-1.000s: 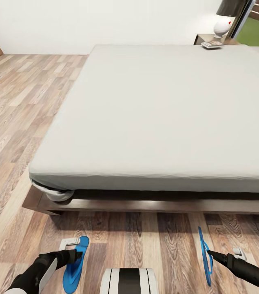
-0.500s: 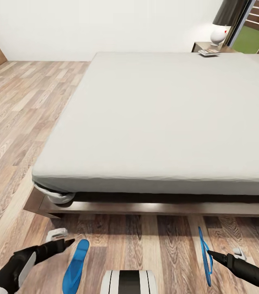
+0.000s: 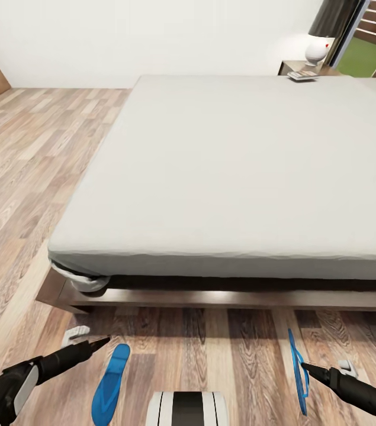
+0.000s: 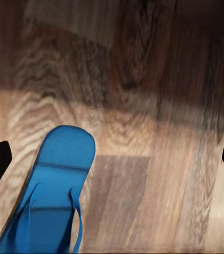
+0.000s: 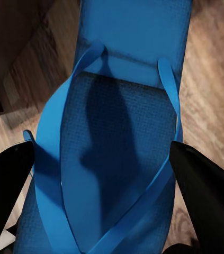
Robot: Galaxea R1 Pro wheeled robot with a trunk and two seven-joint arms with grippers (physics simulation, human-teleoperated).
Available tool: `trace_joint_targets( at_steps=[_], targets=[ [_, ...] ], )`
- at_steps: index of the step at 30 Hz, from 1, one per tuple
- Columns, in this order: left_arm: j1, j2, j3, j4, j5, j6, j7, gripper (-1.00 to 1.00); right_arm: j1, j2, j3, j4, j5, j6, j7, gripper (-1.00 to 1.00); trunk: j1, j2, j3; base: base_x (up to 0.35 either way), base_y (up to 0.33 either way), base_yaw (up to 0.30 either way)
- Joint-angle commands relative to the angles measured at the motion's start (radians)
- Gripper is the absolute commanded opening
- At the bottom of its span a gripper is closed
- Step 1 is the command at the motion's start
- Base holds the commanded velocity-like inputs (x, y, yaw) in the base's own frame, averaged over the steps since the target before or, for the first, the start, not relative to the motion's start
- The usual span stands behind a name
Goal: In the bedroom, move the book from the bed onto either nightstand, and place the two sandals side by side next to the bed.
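- Now my left gripper (image 3: 96, 344) has let go of the left sandal (image 3: 110, 384) and drawn back, fingers spread; it lies flat near the bed (image 3: 223, 177).
- Meanwhile my right gripper (image 3: 306, 368) keeps pinching the right sandal (image 3: 297, 371), held on edge.
- Next, I judge, this one goes beside it.

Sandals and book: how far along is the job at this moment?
Not done, it seems: a book-like object lies on the bed's far edge, though too small to identify. One sandal lies flat on the floor by the bed, the left gripper open beside it. In hand: the right gripper holds the other sandal on edge. Left: setting it flat beside the first, and moving the book to a nightstand.
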Motion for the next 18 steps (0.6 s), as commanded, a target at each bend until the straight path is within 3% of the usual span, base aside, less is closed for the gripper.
trace_joint_targets(
  at_steps=[1, 9, 14, 18],
  targets=[
    [0.000, 0.000, 0.002, 0.000, 0.006, 0.010, -0.003, 1.00, 0.000, -0.001, 0.006, 0.000, -0.010, 0.009, 0.001, -1.00, -0.001, 0.000, -0.001, -0.278, 0.000, 0.000],
    [0.000, -0.001, 0.002, 0.000, 0.006, 0.010, -0.002, 1.00, 0.000, -0.001, 0.006, 0.000, -0.010, 0.009, 0.001, -1.00, -0.001, 0.000, -0.001, -0.310, 0.000, 0.000],
    [0.000, 0.000, 0.002, 0.000, 0.006, 0.010, -0.002, 1.00, 0.000, -0.001, 0.006, 0.000, -0.010, 0.009, 0.001, -1.00, -0.001, 0.000, -0.001, -0.072, 0.002, 0.000],
    [0.000, 0.000, 0.003, 0.000, 0.006, 0.010, -0.002, 1.00, 0.000, -0.001, 0.006, 0.000, -0.010, 0.009, 0.001, -1.00, -0.001, 0.000, -0.001, -0.006, 0.174, 0.000]
  ],
)
